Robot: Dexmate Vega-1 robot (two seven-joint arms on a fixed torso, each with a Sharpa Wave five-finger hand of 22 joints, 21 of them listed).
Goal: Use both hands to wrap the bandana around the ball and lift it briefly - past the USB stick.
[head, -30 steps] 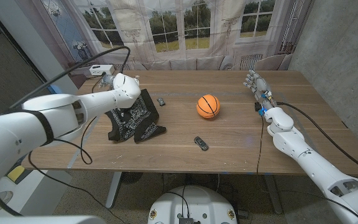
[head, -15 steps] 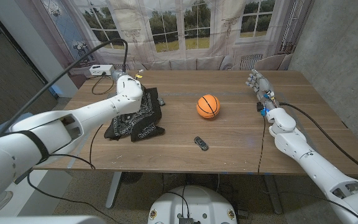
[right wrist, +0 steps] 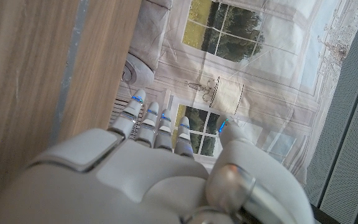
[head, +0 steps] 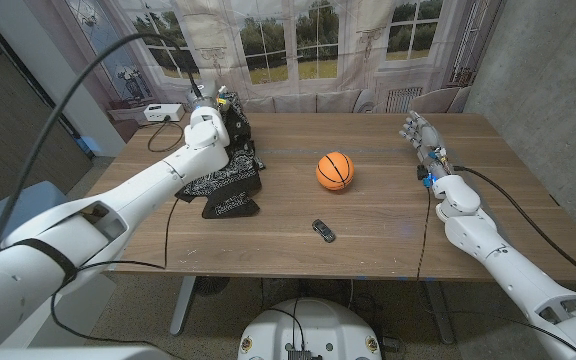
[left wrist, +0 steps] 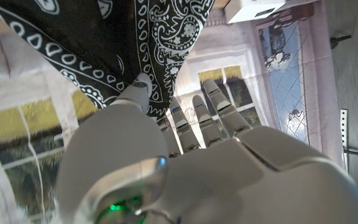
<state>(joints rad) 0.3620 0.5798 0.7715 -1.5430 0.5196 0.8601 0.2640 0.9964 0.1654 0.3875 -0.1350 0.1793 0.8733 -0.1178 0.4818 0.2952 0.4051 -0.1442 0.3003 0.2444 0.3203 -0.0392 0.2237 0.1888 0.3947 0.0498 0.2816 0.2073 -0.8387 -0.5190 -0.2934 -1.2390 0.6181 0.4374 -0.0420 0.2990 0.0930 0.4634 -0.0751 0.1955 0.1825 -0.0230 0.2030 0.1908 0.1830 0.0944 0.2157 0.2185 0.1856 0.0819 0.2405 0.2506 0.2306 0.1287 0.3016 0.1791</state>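
Lengthwise, bandana (head: 227, 174) toward left hand (head: 218, 108).

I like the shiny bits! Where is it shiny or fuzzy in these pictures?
Head view: sharp, with soft daylight sheen on the wooden table and a faint shadow under the orange basketball. Left wrist view: the white left hand is close and slightly soft, while the black paisley bandana looks crisp.

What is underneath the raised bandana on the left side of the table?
The bandana, lifted by the left robot hand, trails onto bare wooden table. A small dark grey object shows at its right edge; its folds cover the wood directly beneath, so anything small there can't be ruled out.
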